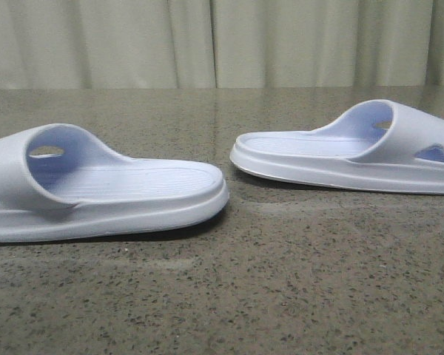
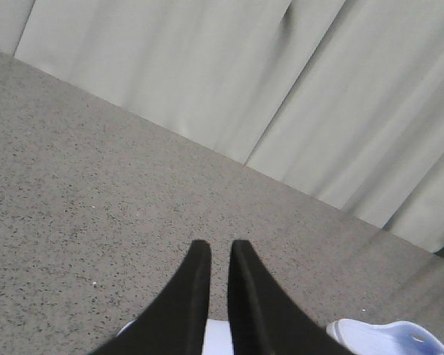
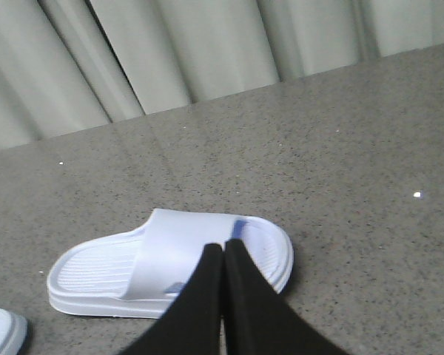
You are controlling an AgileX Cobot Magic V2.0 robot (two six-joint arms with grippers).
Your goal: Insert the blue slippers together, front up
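Two pale blue-white slippers lie apart on the speckled table, soles down. In the front view the left slipper has its strap at the left, and the right slipper has its strap at the right. Neither gripper shows in that view. My left gripper hangs over the table with a narrow gap between its black fingers and nothing in it; a bit of one slipper shows below them, and the other's end beside. My right gripper is shut and empty, above the strap of a slipper.
The grey-brown speckled table runs back to a pale pleated curtain at its far edge. The end of the other slipper shows at the corner of the right wrist view.
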